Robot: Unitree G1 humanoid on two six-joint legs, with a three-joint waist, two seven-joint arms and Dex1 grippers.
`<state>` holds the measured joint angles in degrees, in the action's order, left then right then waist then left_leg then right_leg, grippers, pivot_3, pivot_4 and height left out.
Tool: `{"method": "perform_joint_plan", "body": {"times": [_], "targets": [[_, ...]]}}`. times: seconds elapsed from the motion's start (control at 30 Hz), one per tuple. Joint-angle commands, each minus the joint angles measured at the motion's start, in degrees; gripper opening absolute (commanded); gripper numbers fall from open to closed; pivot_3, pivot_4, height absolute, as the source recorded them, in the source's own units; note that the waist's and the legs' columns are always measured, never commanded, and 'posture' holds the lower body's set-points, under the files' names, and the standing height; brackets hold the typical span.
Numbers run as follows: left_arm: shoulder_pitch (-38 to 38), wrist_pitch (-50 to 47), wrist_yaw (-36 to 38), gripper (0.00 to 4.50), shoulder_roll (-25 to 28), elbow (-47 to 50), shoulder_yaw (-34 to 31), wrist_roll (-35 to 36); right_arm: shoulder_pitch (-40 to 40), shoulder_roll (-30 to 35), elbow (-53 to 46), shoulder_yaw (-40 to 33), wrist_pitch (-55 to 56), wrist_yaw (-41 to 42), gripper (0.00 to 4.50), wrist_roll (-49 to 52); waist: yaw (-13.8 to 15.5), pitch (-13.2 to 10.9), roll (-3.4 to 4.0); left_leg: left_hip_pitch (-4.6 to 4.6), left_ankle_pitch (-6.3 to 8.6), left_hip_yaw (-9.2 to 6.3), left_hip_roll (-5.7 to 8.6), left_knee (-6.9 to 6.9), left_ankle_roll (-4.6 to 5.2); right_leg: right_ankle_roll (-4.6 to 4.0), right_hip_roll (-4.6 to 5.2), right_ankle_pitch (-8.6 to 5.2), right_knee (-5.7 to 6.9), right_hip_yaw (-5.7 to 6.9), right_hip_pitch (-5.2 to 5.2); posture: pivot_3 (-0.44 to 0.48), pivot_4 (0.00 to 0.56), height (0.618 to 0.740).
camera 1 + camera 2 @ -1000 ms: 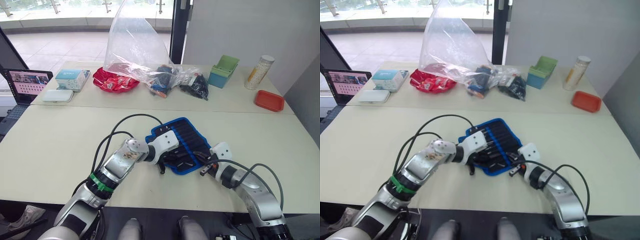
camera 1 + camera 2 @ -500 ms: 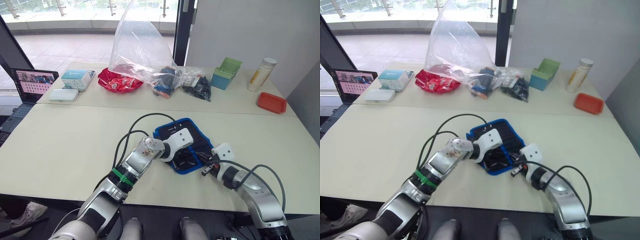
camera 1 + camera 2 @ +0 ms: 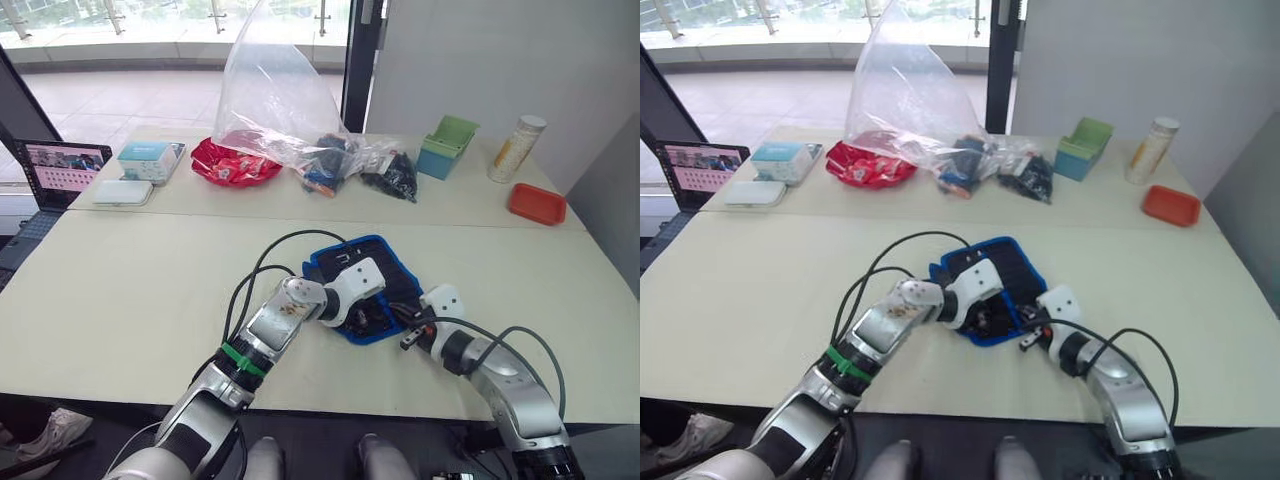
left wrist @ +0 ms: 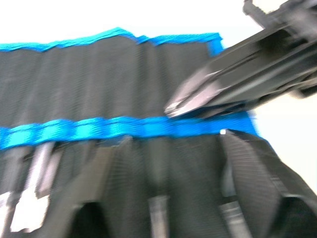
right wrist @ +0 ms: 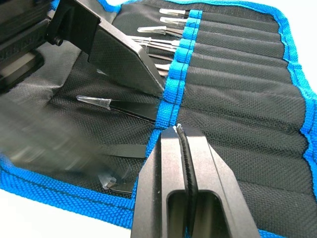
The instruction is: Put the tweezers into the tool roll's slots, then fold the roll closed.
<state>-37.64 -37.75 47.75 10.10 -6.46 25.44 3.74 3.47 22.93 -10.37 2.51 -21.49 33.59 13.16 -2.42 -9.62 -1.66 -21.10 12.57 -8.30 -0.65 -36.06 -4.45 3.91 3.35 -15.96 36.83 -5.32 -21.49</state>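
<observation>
1. Lying open on the table (image 3: 120,290): tool roll (image 5: 237,74), beneath both grippers.
2. Pressing shut at the blue slot band: right gripper (image 5: 174,130), fingertips together, grasping nothing visible.
3. Hovering spread apart above the slots (image 5: 233,59): left gripper (image 4: 163,148), empty.
4. Sitting partly tucked in beside it: tweezers (image 5: 119,106).

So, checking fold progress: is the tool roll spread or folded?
Spread: the tool roll lies flat, its slots exposed with tweezers in them.
</observation>
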Motion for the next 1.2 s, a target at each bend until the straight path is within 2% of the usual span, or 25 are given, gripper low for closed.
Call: {"method": "perform_joint_plan", "body": {"times": [0.03, 0.17, 0.3, 0.5, 0.63, 0.73, 0.8, 0.87, 1.17, 1.2], "targets": [[-0.6, -2.2, 2.0, 4.49, 3.3, 8.5, -5.9, 4.3, -0.6, -0.1, 3.3, 2.7, -0.9, 1.7, 0.00, -0.5, -0.4, 0.0, 0.01, -0.01, 0.00, 0.00, -0.01, 0.06, 0.00, -0.01, -0.02, 0.00, 0.02, -0.03, -0.08, 0.000, 0.150, 0.740], [-0.4, -3.8, 2.9, 4.49, 7.2, 12.3, -12.3, 8.8, 0.1, 0.3, 4.1, 2.4, -0.5, 2.7, 0.00, -0.3, -0.8, 0.0, 0.02, -0.04, 0.00, 0.00, -0.08, 0.13, 0.01, -0.05, -0.09, -0.01, 0.09, -0.05, -0.21, 0.000, 0.150, 0.740], [1.9, 0.8, 6.9, 4.49, 13.5, 13.8, -19.8, 13.0, 1.8, 0.3, 4.2, 0.0, 2.4, 4.0, 0.00, 1.1, -1.1, 0.0, 0.02, -0.05, 0.00, 0.01, -0.08, 0.12, 0.01, -0.05, -0.09, -0.02, 0.08, -0.05, -0.23, 0.000, 0.150, 0.740], [6.9, 11.2, 12.5, 4.49, 22.4, 8.4, -27.0, 15.1, 3.1, 1.6, 0.7, -5.6, -0.5, 6.5, 0.00, 8.2, -1.1, -0.1, 0.19, -0.39, -0.01, 0.06, -0.08, 0.15, 0.01, -0.13, -0.09, 0.03, 0.18, -0.13, -0.69, 0.000, 0.150, 0.740], [9.5, 14.4, 18.3, 4.49, 28.9, 3.8, -31.8, 17.9, 1.1, 5.6, -3.3, -10.6, -4.9, 10.1, 0.00, 14.8, -0.7, -0.3, 0.32, -0.70, -0.01, 0.06, -0.06, 0.12, 0.02, -0.29, -0.06, 0.12, 0.17, -0.12, -0.90, 0.000, 0.150, 0.740], [10.9, 18.4, 20.9, 4.49, 32.8, 0.2, -32.3, 16.6, -1.0, 8.6, -5.4, -13.6, -6.6, 11.9, 0.00, 17.7, -0.2, -0.4, 0.33, -0.78, 0.01, 0.06, -0.06, 0.14, 0.05, -0.28, -0.06, 0.10, 0.16, -0.10, -0.98, 0.000, 0.150, 0.740], [12.9, 22.4, 22.5, 4.50, 36.9, -1.6, -32.7, 14.4, -4.9, 12.2, -7.1, -16.3, -7.0, 14.4, 0.55, 18.6, -0.1, -0.4, 0.41, -0.78, 0.01, 0.06, -0.06, 0.15, 0.05, -0.28, -0.06, 0.07, 0.15, -0.10, -0.99, 0.000, 0.150, 0.740], [13.9, 23.3, 23.2, 4.50, 39.0, -3.2, -34.3, 15.3, -8.3, 14.1, -8.6, -18.8, -7.3, 15.7, 1.18, 20.0, 0.0, -0.5, 0.43, -0.81, 0.03, 0.06, -0.06, 0.18, 0.09, -0.29, -0.05, 0.05, 0.12, -0.10, -0.99, 0.000, 0.150, 0.740], [13.1, 32.3, 25.4, 4.50, 40.2, -20.7, -39.1, 16.2, -21.0, 14.4, -11.8, -25.9, -4.9, 17.4, 4.32, 22.2, -0.2, -0.5, 0.42, -0.73, 0.02, 0.14, -0.11, 0.12, 0.12, -0.21, -0.08, -0.02, 0.20, -0.11, -0.98, 0.000, 0.150, 0.740], [12.8, 32.3, 25.8, 4.50, 40.1, -21.3, -39.1, 16.4, -21.9, 14.3, -12.2, -26.2, -4.8, 17.3, 4.42, 22.4, -0.2, -0.5, 0.41, -0.73, 0.02, 0.14, -0.11, 0.12, 0.13, -0.21, -0.08, -0.02, 0.21, -0.11, -0.98, 0.000, 0.150, 0.740]]}}
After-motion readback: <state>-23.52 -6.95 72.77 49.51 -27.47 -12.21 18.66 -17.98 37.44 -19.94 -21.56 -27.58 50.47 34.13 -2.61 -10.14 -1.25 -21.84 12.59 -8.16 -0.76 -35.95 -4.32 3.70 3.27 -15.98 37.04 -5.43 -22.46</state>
